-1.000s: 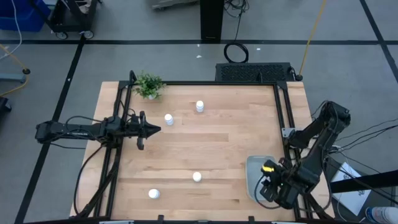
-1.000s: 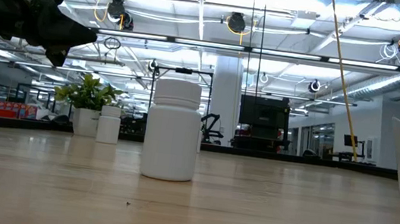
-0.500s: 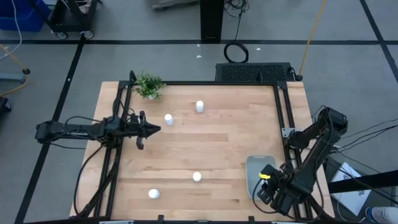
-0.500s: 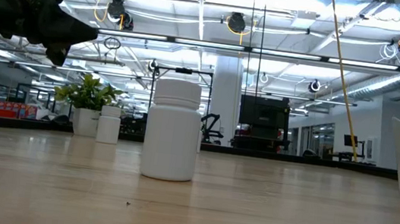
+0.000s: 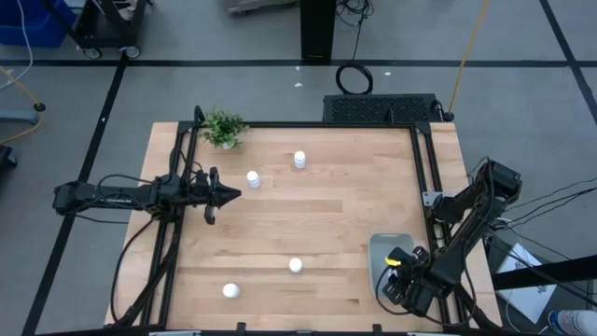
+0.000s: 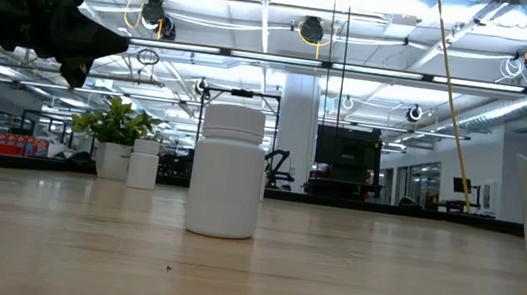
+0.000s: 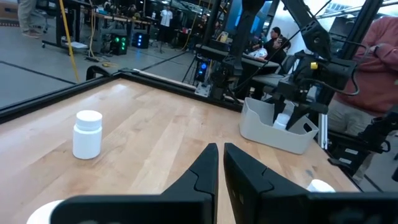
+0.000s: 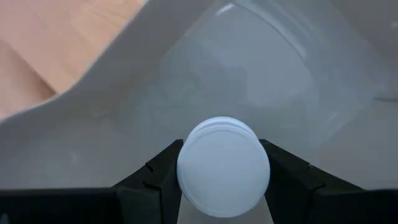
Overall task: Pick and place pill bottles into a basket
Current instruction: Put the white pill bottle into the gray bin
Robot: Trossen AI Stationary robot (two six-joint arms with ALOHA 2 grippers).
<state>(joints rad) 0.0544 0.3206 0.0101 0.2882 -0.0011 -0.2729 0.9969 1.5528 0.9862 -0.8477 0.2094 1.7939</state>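
Four white pill bottles stand upright on the wooden table: two at the far left (image 5: pixel 253 178) (image 5: pixel 299 160) and two near the front (image 5: pixel 296 265) (image 5: pixel 230 291). The pale basket (image 5: pixel 378 250) sits at the near right; it also shows in the left wrist view (image 7: pixel 292 138). My right gripper (image 5: pixel 394 280) is over the basket, shut on a fifth bottle (image 8: pixel 222 165). My left gripper (image 5: pixel 230 194) is shut and empty above the table's left side, near the bottle (image 7: pixel 87 134). My right gripper pinches the fifth bottle between its two fingers (image 8: pixel 158 171), one on each side of the bottle just below its cap (image 8: pixel 222 155). The fingers come from above, pointing down into the basket. The bottle is upright, cap up. Whether it touches the basket's floor, I cannot tell.
A small green potted plant (image 5: pixel 223 127) stands at the table's far left corner. Black rails (image 5: pixel 424 168) run along the table's sides. People show beyond the table in the left wrist view (image 7: pixel 373 74). In the low view a bottle (image 6: pixel 227 170) stands close to the camera.
My right gripper, with the bottle, has moved down, over the basket. The bottles on the table stand as before.
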